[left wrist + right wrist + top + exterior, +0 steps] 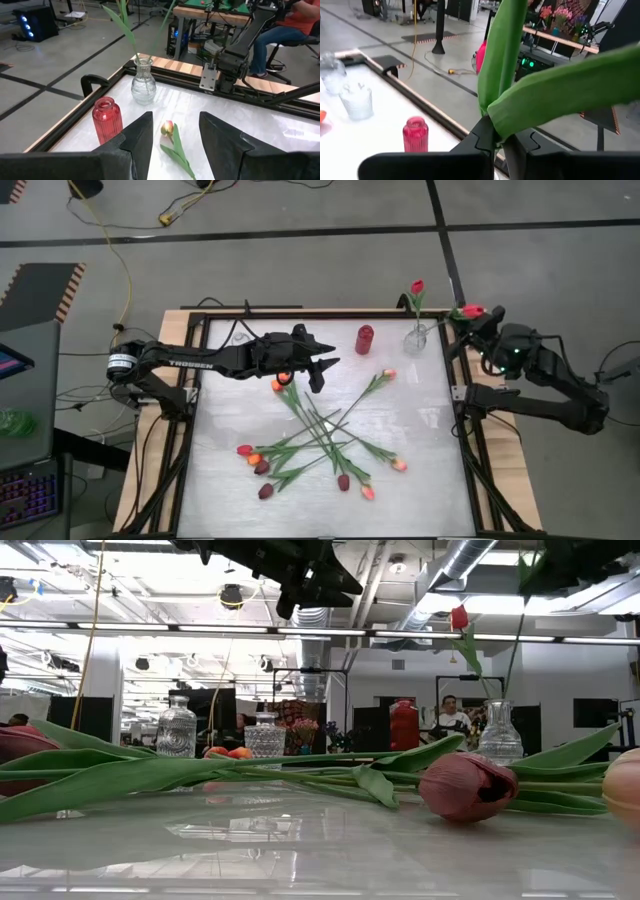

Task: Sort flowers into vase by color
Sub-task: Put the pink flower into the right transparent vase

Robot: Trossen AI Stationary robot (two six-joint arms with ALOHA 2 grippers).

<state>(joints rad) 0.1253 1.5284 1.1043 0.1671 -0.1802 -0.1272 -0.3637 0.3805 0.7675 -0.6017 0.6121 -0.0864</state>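
The only lettering that can be read is the white brand word "TROSSEN" printed along the dark forearm link of the left arm (pixel 190 364), seen in the high view. A small white label (pixel 121 361) sits on the same arm's base joint near the table's edge, but its print is too small to make out. The laptop screen (pixel 12 362) at the edge of the high view shows coloured shapes, nothing legible. No readable text shows in the low view or in either wrist view.
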